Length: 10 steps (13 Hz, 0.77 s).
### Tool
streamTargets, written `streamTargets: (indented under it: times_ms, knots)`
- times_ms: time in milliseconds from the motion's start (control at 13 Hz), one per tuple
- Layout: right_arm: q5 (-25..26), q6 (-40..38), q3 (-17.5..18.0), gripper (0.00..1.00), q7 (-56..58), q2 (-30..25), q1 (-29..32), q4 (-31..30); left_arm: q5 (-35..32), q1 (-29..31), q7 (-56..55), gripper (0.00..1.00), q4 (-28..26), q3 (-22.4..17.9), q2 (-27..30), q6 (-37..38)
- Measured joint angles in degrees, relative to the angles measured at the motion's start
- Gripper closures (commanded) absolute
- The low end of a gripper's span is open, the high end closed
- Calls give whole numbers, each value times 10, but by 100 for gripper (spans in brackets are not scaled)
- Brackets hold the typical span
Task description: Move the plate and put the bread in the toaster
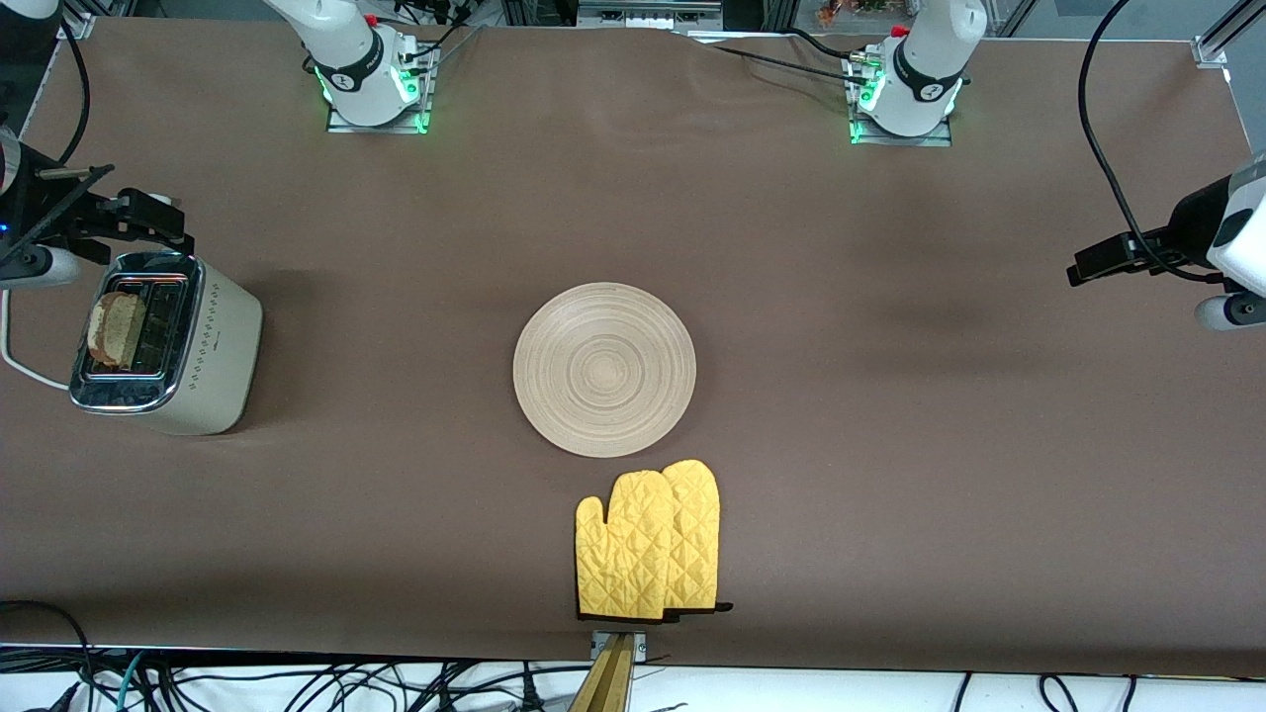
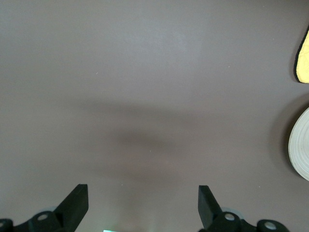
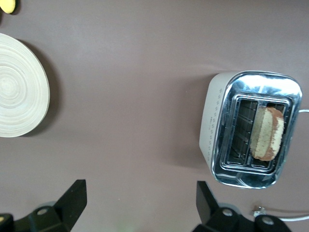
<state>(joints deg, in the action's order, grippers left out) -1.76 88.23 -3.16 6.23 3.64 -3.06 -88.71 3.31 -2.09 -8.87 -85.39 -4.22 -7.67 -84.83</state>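
Observation:
The round light-wood plate (image 1: 604,369) lies flat in the middle of the table; its edge also shows in the left wrist view (image 2: 301,145) and the right wrist view (image 3: 19,92). The cream toaster (image 1: 213,346) stands at the right arm's end of the table. The brown bread (image 1: 111,326) sits upright in one of its slots, and the right wrist view shows this bread (image 3: 268,133) in the toaster (image 3: 212,121) too. My right gripper (image 3: 141,186) hangs open and empty in the air beside the toaster (image 1: 148,213). My left gripper (image 2: 143,191) hangs open and empty over bare table at the left arm's end (image 1: 1093,265).
A pair of yellow quilted oven mitts (image 1: 648,544) lies nearer to the front camera than the plate, close to the table's edge. The toaster's white cord (image 1: 20,366) runs off the table end. Black cables hang near the left gripper.

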Motion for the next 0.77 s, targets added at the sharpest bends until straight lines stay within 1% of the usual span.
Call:
streamTargets:
  times_ms: [307, 767]
  knots:
    - [4, 1, 1, 0, -40, -5, 0, -6, 0, 0, 0, 0, 0, 1, -1, 0]
    - [4, 7, 1, 0, -44, -2, 2, -8, 0, 0, 0, 0, 0, 1, -1, 0]
